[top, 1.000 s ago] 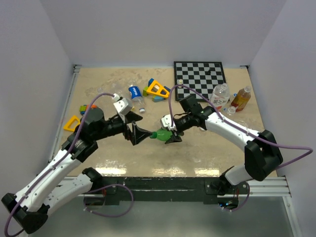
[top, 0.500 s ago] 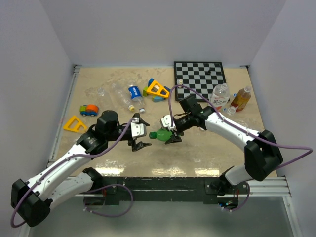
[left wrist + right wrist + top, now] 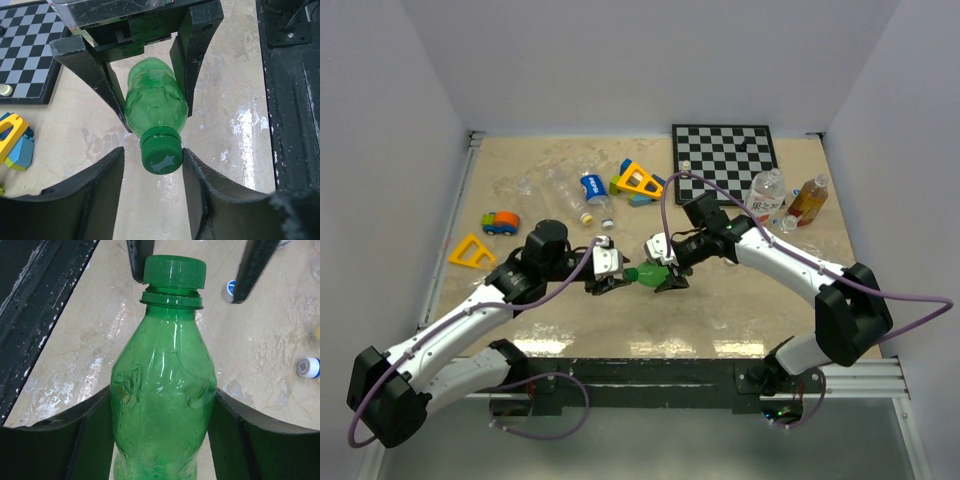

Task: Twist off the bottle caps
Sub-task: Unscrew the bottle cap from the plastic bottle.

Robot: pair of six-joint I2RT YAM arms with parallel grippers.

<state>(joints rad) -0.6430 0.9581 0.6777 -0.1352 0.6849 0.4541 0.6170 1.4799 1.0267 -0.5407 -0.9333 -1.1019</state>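
Observation:
A green bottle [image 3: 648, 272] hangs level over the middle of the table, with my right gripper [image 3: 665, 270] shut on its body [image 3: 165, 390]. Its green cap [image 3: 161, 152] points left toward my left gripper [image 3: 617, 277]. In the left wrist view the left gripper [image 3: 153, 151] straddles the cap: the right finger [image 3: 200, 180] touches its side, and the left finger [image 3: 105, 175] stands a small gap away. The right wrist view shows the cap [image 3: 174, 271] between the left gripper's two dark fingertips [image 3: 252, 265].
The chessboard [image 3: 725, 150] lies at the back. An upright clear bottle [image 3: 766, 192] and an amber one [image 3: 808, 200] stand at the right. A clear bottle with a blue label [image 3: 582, 190], toy blocks [image 3: 638, 182], a toy car [image 3: 500, 221] and a yellow triangle [image 3: 468, 252] lie left.
My left gripper has swung round to face the cap, come down onto it and narrowed its jaws around it. The right arm and the green bottle have stayed put.

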